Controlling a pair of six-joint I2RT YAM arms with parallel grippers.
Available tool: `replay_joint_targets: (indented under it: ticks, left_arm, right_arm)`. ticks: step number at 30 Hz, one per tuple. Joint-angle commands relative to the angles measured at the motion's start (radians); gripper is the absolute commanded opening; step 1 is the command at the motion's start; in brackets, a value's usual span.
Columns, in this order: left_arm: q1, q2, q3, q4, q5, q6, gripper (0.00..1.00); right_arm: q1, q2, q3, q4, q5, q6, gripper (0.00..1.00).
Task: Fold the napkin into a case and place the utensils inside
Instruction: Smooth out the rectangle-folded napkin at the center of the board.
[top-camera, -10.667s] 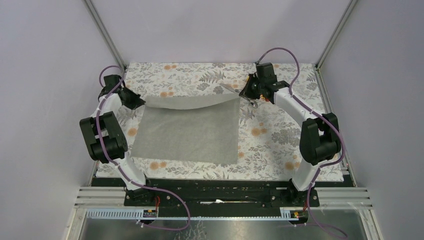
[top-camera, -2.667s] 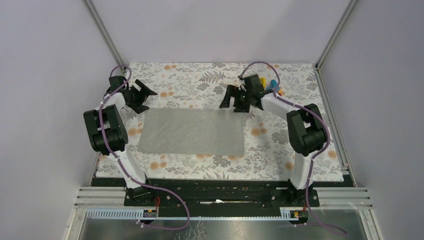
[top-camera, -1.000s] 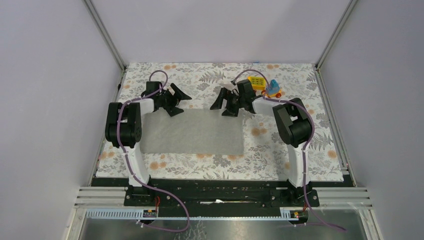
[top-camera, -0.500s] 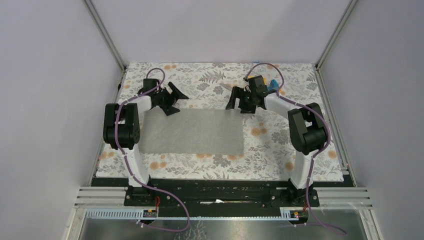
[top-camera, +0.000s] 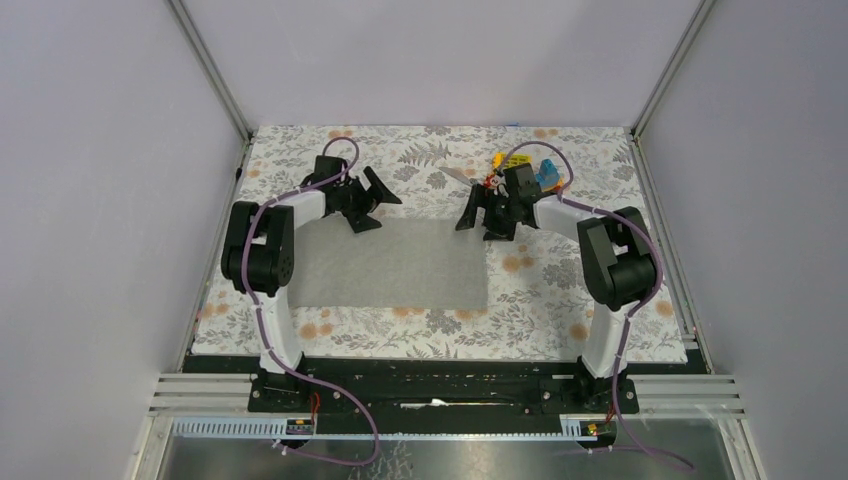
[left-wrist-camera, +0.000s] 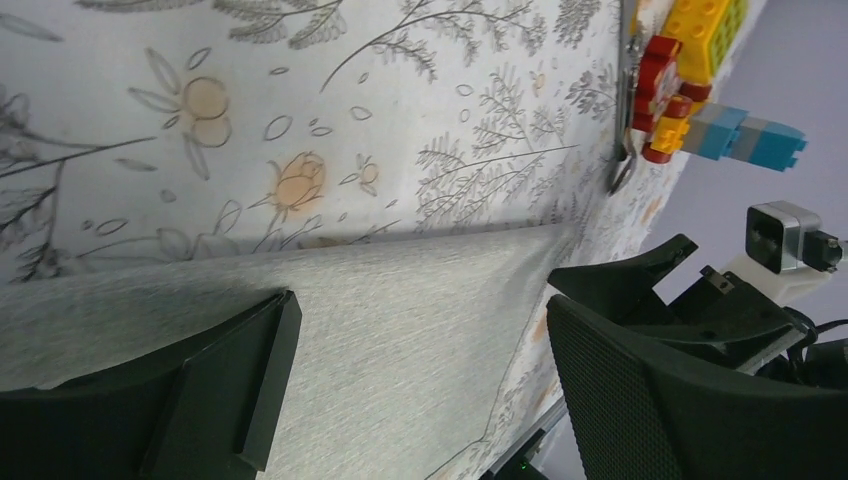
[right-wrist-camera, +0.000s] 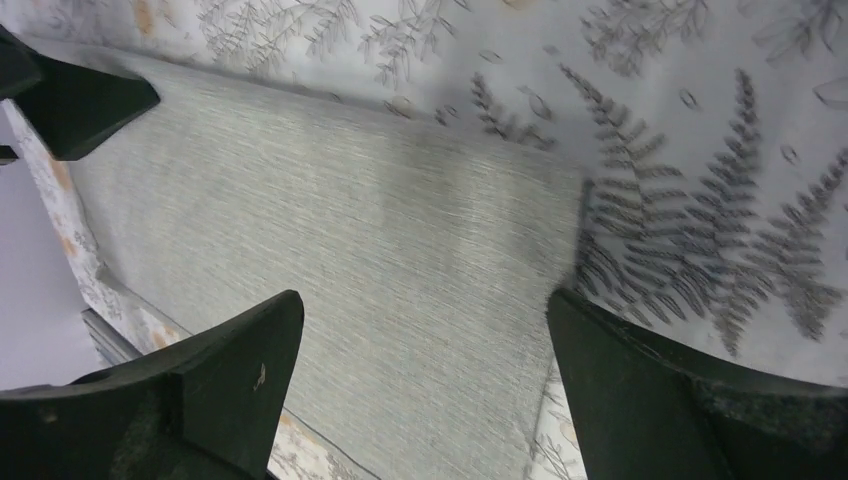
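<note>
So the napkin is lying flat on the floral tablecloth that covers the surface. It looks like a wide grey rectangle, sitting toward the near-middle, a bit left of centre. It's the same in the wrist views: grey weave with the flower print past its far edge, and the right wrist view looks down on its far right corner with fern print beyond.

The left hand is at the napkin's far edge, roughly left of the middle. Its fingers are spread wide with nothing held, just cloth showing in the gap. The right hand is at the far right corner, also wide open and gripping nothing. Can't tell if either one's fingertips actually touch the cloth.

The utensils are off the napkin on the far side, just a slim silver sliver from above. In the left wrist view it's a thin metal strip right up against the toy blocks. Can't tell which piece it is, or whether it's one or two. The blocks sit just behind the right hand
</note>
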Motion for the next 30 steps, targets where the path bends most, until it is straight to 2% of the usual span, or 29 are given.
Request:
replay_joint_targets:
  ticks: [1, 6, 13, 20, 25, 30]
  left_arm:
    - [-0.003, -0.12, 0.048, -0.092, -0.028, 0.099, 0.99]
    - [-0.005, -0.283, 0.009, -0.192, -0.008, 0.18, 0.99]
    - [-0.007, -0.461, -0.098, -0.235, 0.071, 0.233, 0.99]
    - [-0.02, -0.553, -0.15, -0.234, 0.108, 0.251, 0.99]
    - [-0.022, -0.582, -0.175, -0.24, 0.123, 0.26, 0.99]
    - [-0.022, -0.618, -0.209, -0.251, 0.124, 0.27, 0.99]
  right_arm:
    - [-0.008, -0.088, -0.034, -0.108, 0.068, -0.056, 1.0]
    - [0.071, -0.263, -0.075, -0.264, 0.197, -0.08, 1.0]
    - [0.215, -0.351, -0.182, -0.28, 0.15, 0.078, 0.99]
    - [0.349, -0.299, -0.197, -0.191, 0.127, 0.172, 0.97]
    - [0.363, -0.241, -0.202, -0.123, 0.125, 0.179, 0.98]
    - [0.363, -0.215, -0.234, -0.113, 0.19, 0.147, 0.98]
